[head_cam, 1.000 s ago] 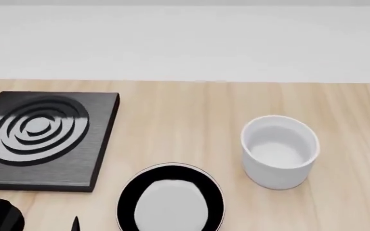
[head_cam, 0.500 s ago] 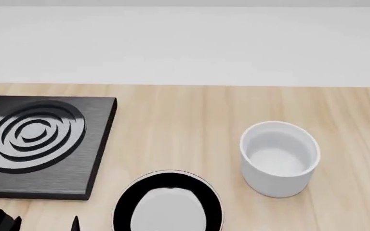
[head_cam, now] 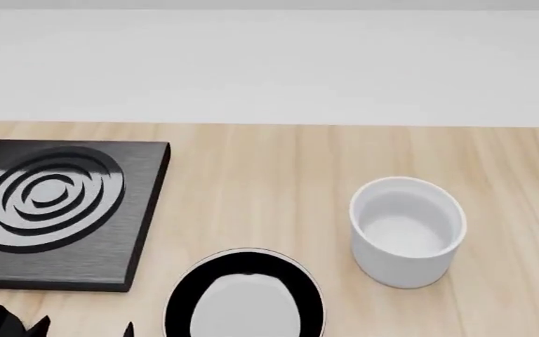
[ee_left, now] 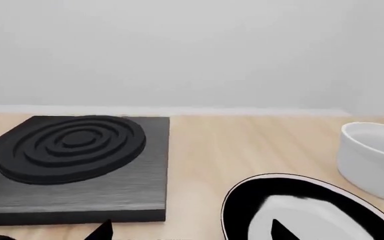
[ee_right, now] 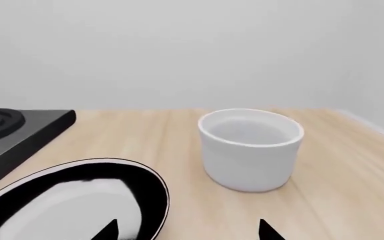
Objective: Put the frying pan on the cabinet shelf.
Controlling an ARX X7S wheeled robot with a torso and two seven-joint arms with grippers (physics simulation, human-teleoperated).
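The frying pan (head_cam: pixel 243 298), round and black with a pale glossy inside and a thin light rim, lies on the wooden table (head_cam: pixel 269 175) at the near edge of the head view; its handle is out of view. My left gripper (head_cam: pixel 82 328) is open, low at the pan's left. In the left wrist view the gripper (ee_left: pixel 190 234) has one fingertip over the pan (ee_left: pixel 299 210). My right gripper (ee_right: pixel 188 232) is open and empty, with one fingertip over the pan's edge (ee_right: pixel 72 205). It does not show in the head view. No cabinet shelf is in view.
A square black slab (head_cam: pixel 54 210) with concentric rings lies at the left, also in the left wrist view (ee_left: pixel 78 150). A white cylindrical cup (head_cam: pixel 406 230) stands right of the pan, also in the right wrist view (ee_right: pixel 251 147). A pale wall rises behind the table.
The head view shifted a second ago, so the table's things sit slightly lower in frame. Since then my left gripper's tips have moved a little right.
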